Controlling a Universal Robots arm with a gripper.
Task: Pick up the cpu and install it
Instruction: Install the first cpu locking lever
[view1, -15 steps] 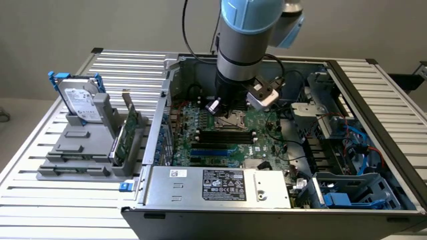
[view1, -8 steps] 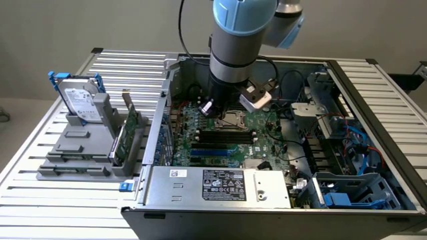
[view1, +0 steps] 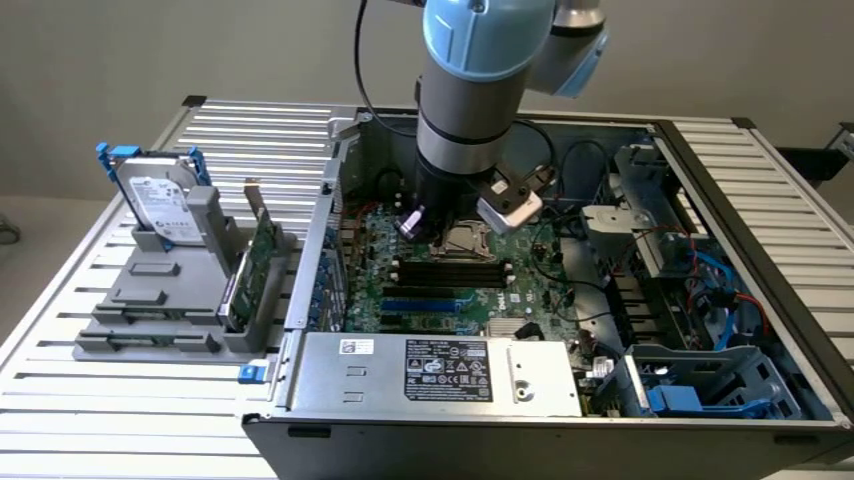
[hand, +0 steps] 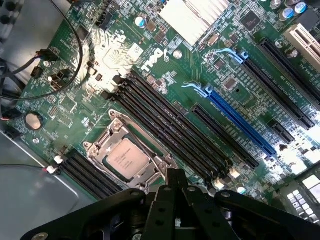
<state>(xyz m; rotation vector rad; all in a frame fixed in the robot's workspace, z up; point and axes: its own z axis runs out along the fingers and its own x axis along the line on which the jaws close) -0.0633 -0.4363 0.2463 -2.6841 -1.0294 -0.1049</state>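
In the exterior view the arm (view1: 467, 130) reaches into the open computer case (view1: 747, 250) on the slatted tabletop (view1: 80, 420). In the wrist view the chip (hand: 126, 158) seems seated in its socket (hand: 102, 136); the gripper (hand: 174, 181) hovers beside it, jaws closed and empty.

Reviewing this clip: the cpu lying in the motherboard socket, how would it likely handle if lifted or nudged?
The cpu looks like a flat metal-topped square, so probably stiff and light. Its smooth lid may be slippery. Lying flat inside the socket frame, it seems unlikely to tip or roll.
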